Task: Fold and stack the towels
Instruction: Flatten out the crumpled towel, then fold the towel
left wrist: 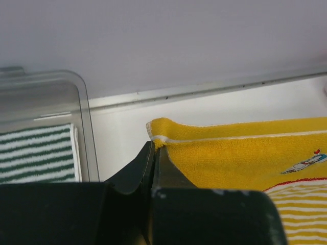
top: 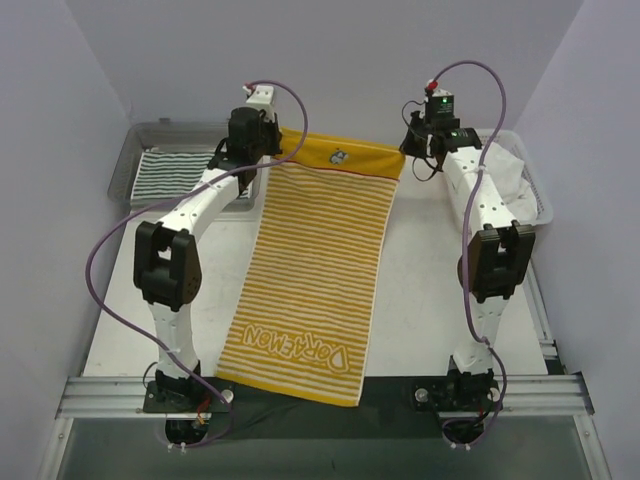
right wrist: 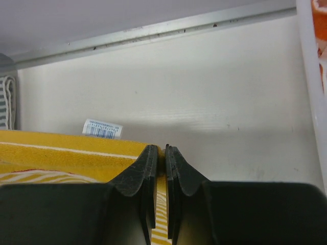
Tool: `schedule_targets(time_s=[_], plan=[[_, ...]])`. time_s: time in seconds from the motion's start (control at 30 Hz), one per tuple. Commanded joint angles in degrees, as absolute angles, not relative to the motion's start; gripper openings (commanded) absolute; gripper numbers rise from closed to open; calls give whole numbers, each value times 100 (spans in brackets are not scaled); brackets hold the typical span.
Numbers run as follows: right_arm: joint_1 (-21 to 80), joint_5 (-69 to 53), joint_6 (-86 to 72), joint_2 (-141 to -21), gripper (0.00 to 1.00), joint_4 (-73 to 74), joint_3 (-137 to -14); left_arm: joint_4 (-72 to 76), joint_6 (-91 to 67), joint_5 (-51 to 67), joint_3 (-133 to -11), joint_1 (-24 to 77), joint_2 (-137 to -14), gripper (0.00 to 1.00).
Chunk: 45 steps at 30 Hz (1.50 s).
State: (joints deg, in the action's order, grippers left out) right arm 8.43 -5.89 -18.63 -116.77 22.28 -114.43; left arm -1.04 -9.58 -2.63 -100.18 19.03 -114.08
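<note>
- here, the left gripper [left wrist: 155,147] is pressing its jaws together on the far left corner of the yellow-and-white striped towel [top: 315,270]; the hem is poking out just above the fingertips in the left wrist view.
- the right gripper [right wrist: 159,150] is doing the same at the far right corner, its jaws nearly meeting with a thin layer of yellow cloth running between them.
- from both sets of jaws the towel is stretching back toward the arm bases: its long axis is running far to near down the middle of the table [top: 420,290], and the held short edge is lying crosswise between the two grippers.
- the near short edge, the one with the printed lettering, is reaching the near edge of the table between the two bases.
- each arm is holding its own corner, so neither is nearer. as i judge it, the fold is calling for both grippers to travel together along the long axis, carrying the far edge over toward the near one.
- outward to the left, a dark-green-and-white striped towel [top: 172,170] is lying folded in the clear plastic tray [top: 160,128], near the left gripper's corner.
- outward to the right, the white mesh basket [top: 540,200] is sitting beside the right arm with white cloth [top: 500,165] in it.
- if one gripper is leading the other, the edges are likely landing skewed.
</note>
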Motion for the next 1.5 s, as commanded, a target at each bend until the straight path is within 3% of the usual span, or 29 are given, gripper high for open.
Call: schedule_targets(time_s=[0.0, 0.9, 1.23, 1.47], plan=[[493, -26, -1530, -11733, 0, 2207, -11751, 369, -598, -756, -10598, 1617, -11671, 0], [97, 606, -1345, -12094, 0, 704, -12305, 509, -1195, -203, -12577, 1319, -12788, 0], [228, 115, -1468, -11340, 0, 536, -11172, 694, -1345, 377, -11972, 1195, -12402, 0], [430, -158, -1687, -10241, 0, 536, -9582, 1055, -1283, 395, -10250, 1116, -11357, 0]])
